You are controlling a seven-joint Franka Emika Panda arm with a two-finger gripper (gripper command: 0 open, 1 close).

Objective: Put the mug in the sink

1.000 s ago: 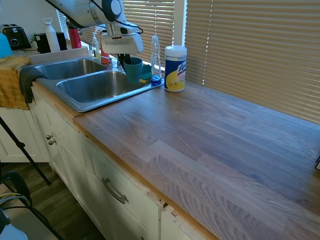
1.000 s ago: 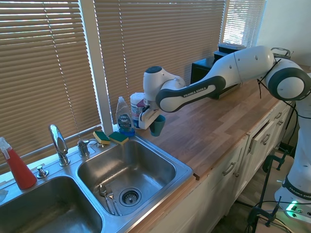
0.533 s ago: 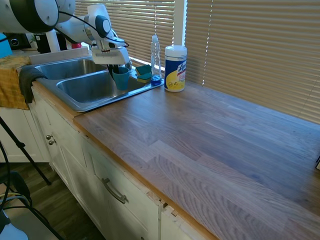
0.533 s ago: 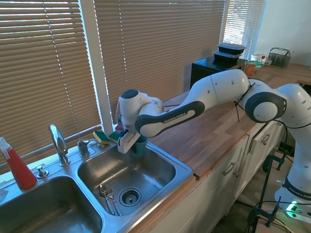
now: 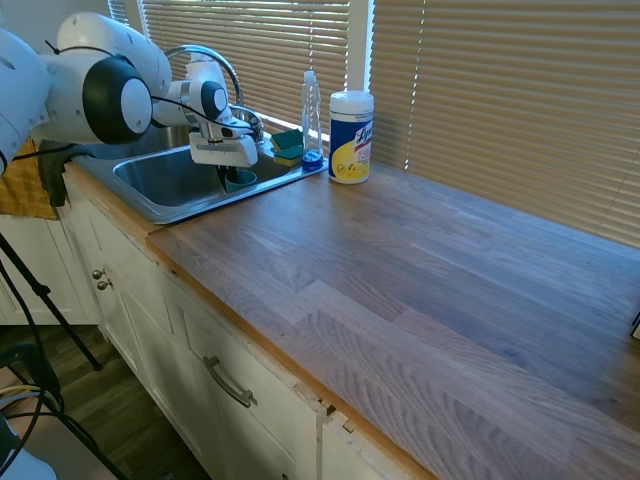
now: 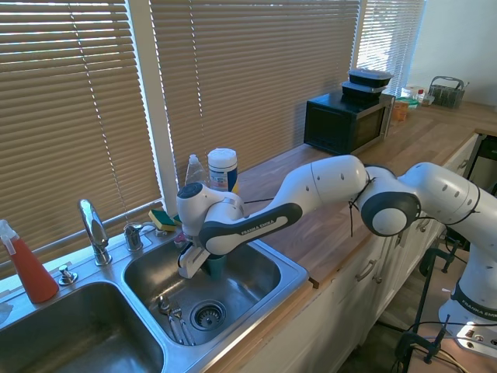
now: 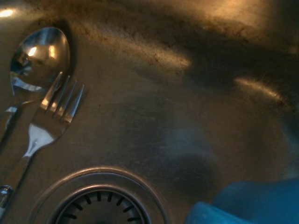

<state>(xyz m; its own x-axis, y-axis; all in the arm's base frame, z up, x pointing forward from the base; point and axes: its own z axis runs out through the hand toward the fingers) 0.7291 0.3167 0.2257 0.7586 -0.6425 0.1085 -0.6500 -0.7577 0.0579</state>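
I read "FRANKA EMIKA" on the dark band of the arm's forearm (image 6: pixel 250 228) in the second exterior view. The wipes canister (image 5: pixel 351 137) carries a yellow-and-blue label, print too small for me to read. Dish soap bottle (image 5: pixel 312 118) label: unreadable too.

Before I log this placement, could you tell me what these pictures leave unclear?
- Whether the mug touches the sink floor: gripper covers it in the second exterior view; sink wall cuts it off in the first.
- Jaws open or shut: hidden.
- Mug in wrist view: cropped, blurred.
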